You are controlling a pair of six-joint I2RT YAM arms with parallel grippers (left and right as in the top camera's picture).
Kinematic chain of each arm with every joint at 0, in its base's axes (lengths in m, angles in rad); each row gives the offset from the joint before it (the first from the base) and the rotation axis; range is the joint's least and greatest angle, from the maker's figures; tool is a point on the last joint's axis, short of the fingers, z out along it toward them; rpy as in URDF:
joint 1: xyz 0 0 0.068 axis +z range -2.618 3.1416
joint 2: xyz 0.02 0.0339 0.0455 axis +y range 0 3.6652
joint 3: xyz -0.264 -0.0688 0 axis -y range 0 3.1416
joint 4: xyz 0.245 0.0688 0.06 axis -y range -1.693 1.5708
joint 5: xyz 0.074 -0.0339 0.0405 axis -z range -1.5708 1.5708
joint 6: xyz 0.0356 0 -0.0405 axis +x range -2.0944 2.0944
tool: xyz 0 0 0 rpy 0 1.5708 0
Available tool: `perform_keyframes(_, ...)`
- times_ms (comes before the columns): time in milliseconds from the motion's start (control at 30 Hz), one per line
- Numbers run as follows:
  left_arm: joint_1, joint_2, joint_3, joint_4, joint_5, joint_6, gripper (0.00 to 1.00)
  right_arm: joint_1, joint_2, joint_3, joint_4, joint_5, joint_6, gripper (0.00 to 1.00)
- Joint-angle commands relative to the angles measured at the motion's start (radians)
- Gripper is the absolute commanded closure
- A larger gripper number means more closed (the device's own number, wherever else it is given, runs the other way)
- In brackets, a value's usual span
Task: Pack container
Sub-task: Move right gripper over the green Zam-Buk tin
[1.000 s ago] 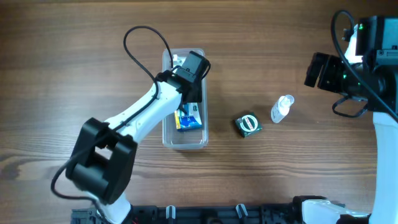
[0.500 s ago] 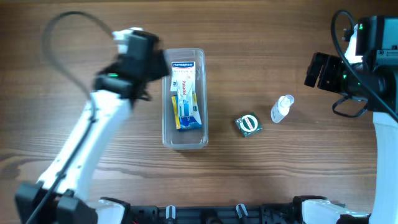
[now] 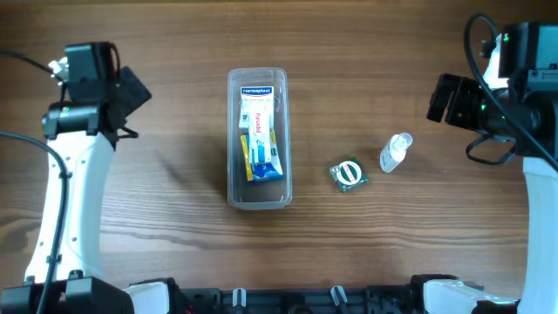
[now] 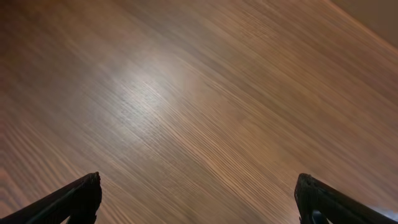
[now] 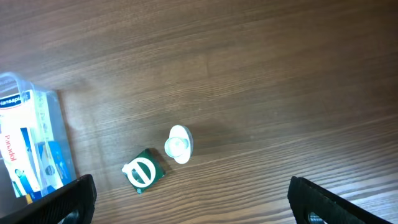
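Lying lengthwise near the middle of the wooden bench, the container is a clear rectangular tub with rounded corners, its long axis running away from the robot's base. Inside it are small cardboard boxes: a white box with a blue label at the far end, a white box with red lettering over the middle, and a blue box partly beneath it toward the near end. Right of the container, on bare wood, sit a green packet bearing a white ring and, just beyond it, a small pale bottle; the two are near each other but apart. The left gripper hangs over bare wood well left of the container, its jaws spread wide with nothing between them. The right gripper is held toward the right edge of the bench, likewise wide and empty; the packet, the bottle and one end of the container appear in its wrist view.
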Motion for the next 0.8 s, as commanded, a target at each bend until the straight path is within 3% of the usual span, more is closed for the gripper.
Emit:
perform_keyframes(0, 0.013, -0.008, 0.015, -0.001, -0.009, -0.002, 0.00, -0.003, 0.007, 0.008, 0.016, 0.018, -0.005, 0.00)
perform_keyframes(133, 0.013, -0.008, 0.015, -0.001, -0.009, -0.002, 0.00, -0.003, 0.007, 0.008, 0.117, 0.018, -0.003, 0.00)
perform_keyframes(300, 0.013, -0.008, 0.015, -0.001, -0.009, -0.002, 0.00, -0.003, 0.007, 0.008, 0.124, -0.046, -0.001, 0.00)
perform_keyframes(533, 0.013, -0.008, 0.015, -0.001, -0.009, -0.002, 0.00, 0.008, 0.008, -0.005, 0.054, -0.342, -0.092, 0.00)
perform_keyframes(767, 0.013, -0.008, 0.015, -0.001, -0.009, -0.002, 0.00, 0.169, 0.025, -0.154, 0.021, -0.251, -0.056, 0.00)
